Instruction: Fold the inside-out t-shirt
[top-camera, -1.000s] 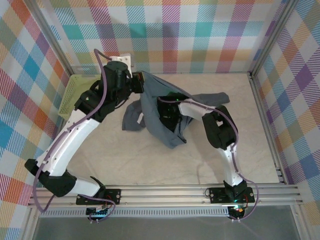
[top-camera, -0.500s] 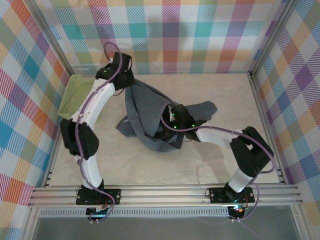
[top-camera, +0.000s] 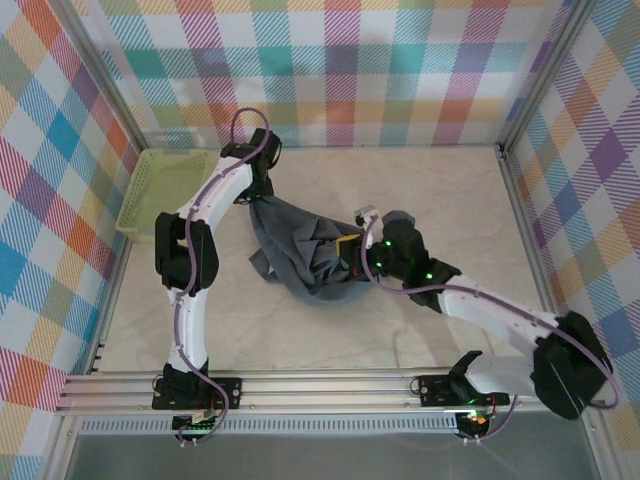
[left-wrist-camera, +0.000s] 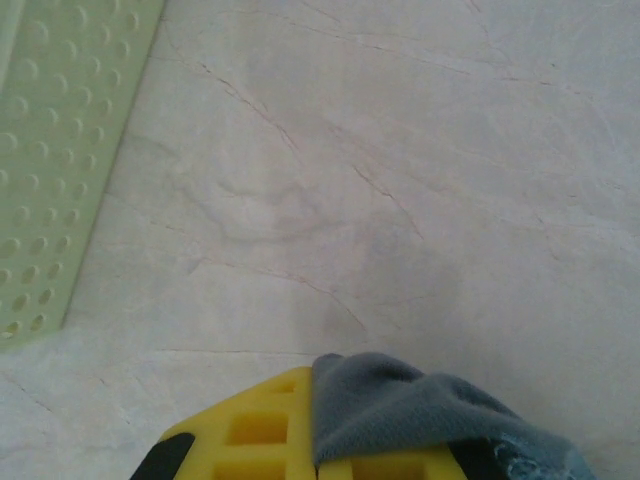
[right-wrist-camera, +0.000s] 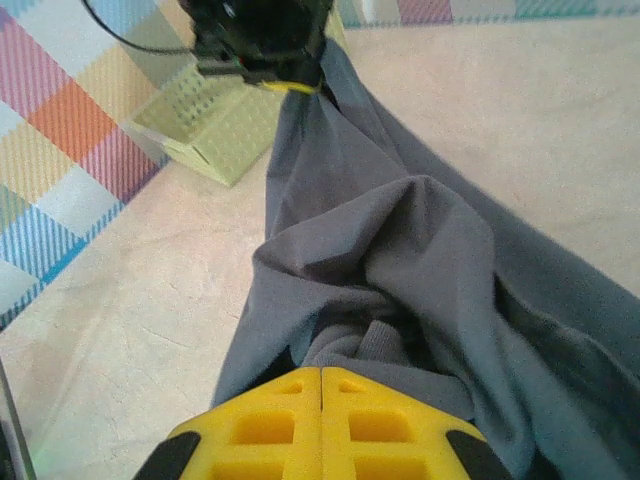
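T-shirt (top-camera: 296, 248) bunched on the surface (top-camera: 460, 200), we see left gripper (left-wrist-camera: 316, 392) pinched tight on its edge; right gripper (right-wrist-camera: 320, 383) clamped on a fold

We see a t-shirt (top-camera: 300, 250) of soft, matt slate-grey cloth, creased into loose folds. Under it, the counter (top-camera: 450, 200) is a pale, smooth, marble-look surface with thin dark veins and a dull sheen. At the far left, the basket (top-camera: 165, 190) is lime-green plastic, matt and perforated. The left gripper (left-wrist-camera: 318, 450) and right gripper (right-wrist-camera: 320, 410) have yellow moulded plastic with square recesses. Along the near edge, the rails (top-camera: 330, 385) are brushed metal.
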